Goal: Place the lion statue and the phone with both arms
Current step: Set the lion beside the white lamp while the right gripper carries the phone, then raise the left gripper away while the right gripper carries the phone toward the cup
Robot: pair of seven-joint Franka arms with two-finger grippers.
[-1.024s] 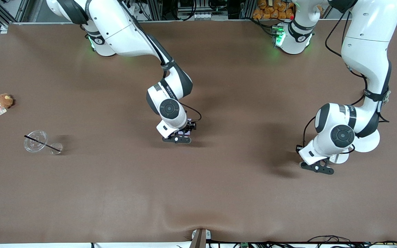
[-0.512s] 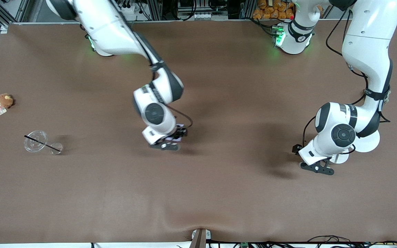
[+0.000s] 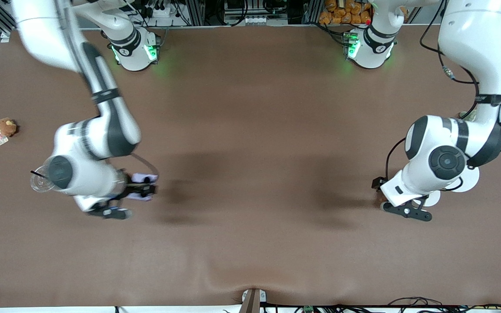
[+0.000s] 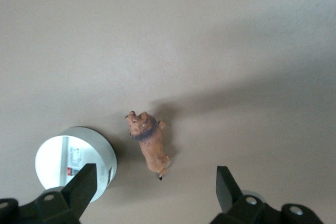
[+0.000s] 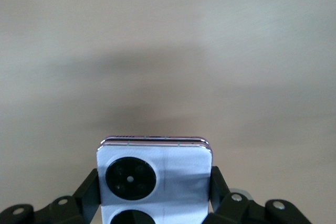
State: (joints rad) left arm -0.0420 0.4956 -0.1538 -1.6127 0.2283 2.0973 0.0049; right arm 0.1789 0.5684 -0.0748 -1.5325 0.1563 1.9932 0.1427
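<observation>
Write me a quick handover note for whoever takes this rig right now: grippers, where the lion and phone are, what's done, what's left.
Right gripper: shut on the phone, up in the air over the table toward the right arm's end, near the clear cup.
Left gripper: open, over the lion, which lies on the table beside a white disc, toward the left arm's end.
Done: lion placed; phone picked up.
Left: set the phone down.

The pale lavender folded phone is held aloft; the reddish-brown lion statue lies on the table.
</observation>
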